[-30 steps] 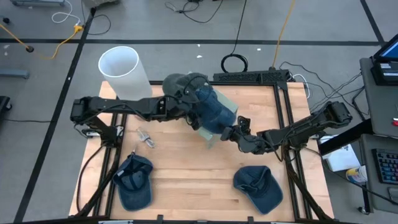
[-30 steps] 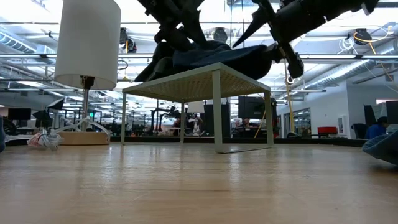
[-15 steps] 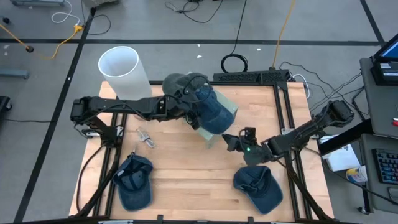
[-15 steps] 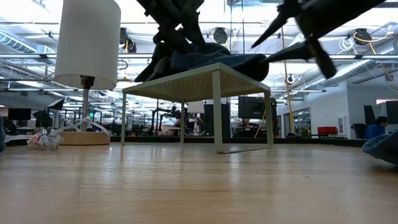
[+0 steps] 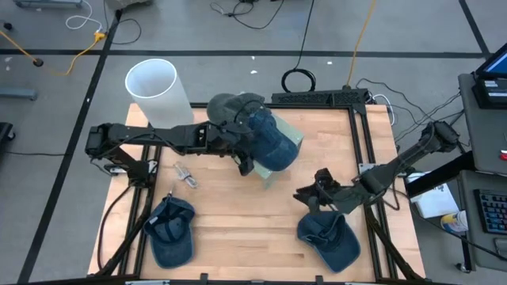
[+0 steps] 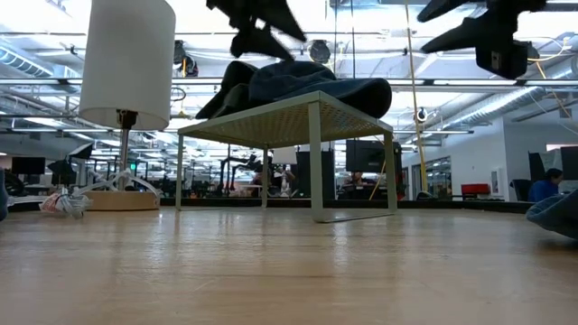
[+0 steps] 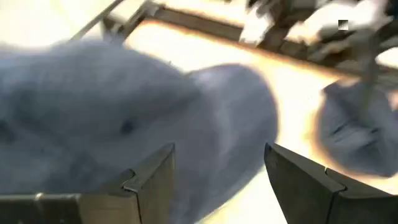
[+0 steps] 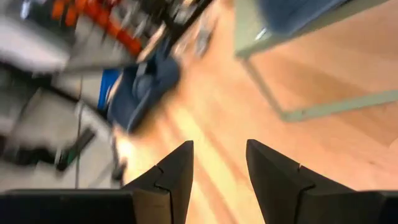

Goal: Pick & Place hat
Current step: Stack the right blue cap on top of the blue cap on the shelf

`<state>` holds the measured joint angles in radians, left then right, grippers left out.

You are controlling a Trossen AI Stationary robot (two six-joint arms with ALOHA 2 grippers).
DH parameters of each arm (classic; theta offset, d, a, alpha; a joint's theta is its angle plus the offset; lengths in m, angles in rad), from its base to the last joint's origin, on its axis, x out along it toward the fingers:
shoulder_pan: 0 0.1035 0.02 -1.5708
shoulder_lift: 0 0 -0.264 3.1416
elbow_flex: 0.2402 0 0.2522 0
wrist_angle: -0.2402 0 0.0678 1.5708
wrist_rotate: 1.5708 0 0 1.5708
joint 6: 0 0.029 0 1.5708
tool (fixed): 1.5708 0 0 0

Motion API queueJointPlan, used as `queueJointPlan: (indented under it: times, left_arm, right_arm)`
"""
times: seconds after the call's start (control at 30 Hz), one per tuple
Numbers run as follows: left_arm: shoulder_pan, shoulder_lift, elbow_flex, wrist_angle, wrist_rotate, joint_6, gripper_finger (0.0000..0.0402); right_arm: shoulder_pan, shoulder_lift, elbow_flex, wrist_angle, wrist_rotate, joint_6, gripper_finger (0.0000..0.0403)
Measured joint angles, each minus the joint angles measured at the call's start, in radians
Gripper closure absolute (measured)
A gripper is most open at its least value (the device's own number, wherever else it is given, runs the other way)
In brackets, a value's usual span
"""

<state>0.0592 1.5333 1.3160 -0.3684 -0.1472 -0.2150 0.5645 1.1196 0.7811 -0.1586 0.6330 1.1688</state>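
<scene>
Resting on stand (image 5: 291, 139), hat (image 5: 268, 139) clear of jaws

High looks straight down, low level across; both share the stand (image 5: 273, 170) (image 6: 298, 113).

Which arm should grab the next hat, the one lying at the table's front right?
Right, most likely. The right claw is open and hangs just beside that hat, clear of the rack. The left claw is open too, but sits over the hats stacked on the rack, much farther away.
</scene>
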Motion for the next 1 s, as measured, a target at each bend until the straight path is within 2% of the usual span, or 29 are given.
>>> queueJointPlan:
  times: [0.1, 0.27, 0.43, 0.57, 0.73, 1.0]
  left_arm:
    - [-0.019, -0.031, 0.001, 0.001, 0.013, -0.001, 0.0151]
    - [-0.055, -0.075, 0.0, 0.038, 0.024, 0.038, 0.0151]
    - [-0.095, -0.126, 0.002, 0.151, 0.084, 0.053, 0.0151]
    - [-0.137, -0.171, 0.0, 0.255, 0.124, 0.055, 0.0151]
    - [-0.198, -0.209, 0.003, 0.389, 0.128, 0.052, 0.0151]
    - [-0.296, -0.258, 0.002, 0.479, 0.119, 0.016, 0.0151]
  right_arm:
    - [-0.008, -0.049, 0.0, -0.037, -0.16, -0.082, 0.0261]
    - [-0.008, -0.096, -0.007, -0.026, -0.392, -0.103, 0.0261]
    - [-0.004, -0.103, -0.009, -0.009, -0.524, 0.049, 0.0261]
    - [-0.004, -0.105, -0.009, -0.06, -0.712, -0.003, 0.0261]
    - [0.023, -0.133, -0.01, -0.288, -0.713, 0.066, 0.0261]
    - [0.08, -0.124, -0.01, -0.346, -0.692, 0.057, 0.0261]
